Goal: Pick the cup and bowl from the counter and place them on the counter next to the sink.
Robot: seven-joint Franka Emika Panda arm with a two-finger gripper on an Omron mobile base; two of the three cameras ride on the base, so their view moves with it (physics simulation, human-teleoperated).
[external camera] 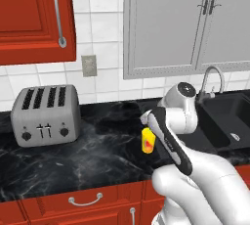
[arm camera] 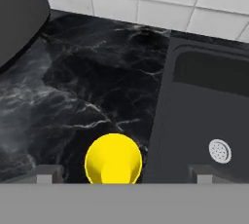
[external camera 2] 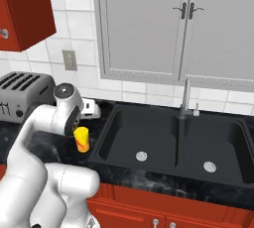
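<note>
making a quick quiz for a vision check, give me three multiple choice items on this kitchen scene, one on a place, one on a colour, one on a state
1. Where does the cup stand?
A. on the counter just left of the sink
B. inside the sink basin
C. on top of the toaster

2. What colour is the cup?
A. blue
B. yellow with a red-orange mark
C. plain white

3. How is the end effector?
A. shut on the cup
B. shut on nothing
C. open, above the cup

Answers:
1. A, the right base view shows it on black marble beside the sink's rim.
2. B, both base views show yellow with the mark.
3. C, the hand view shows the finger tips wide apart either side of the cup's mouth.
</note>
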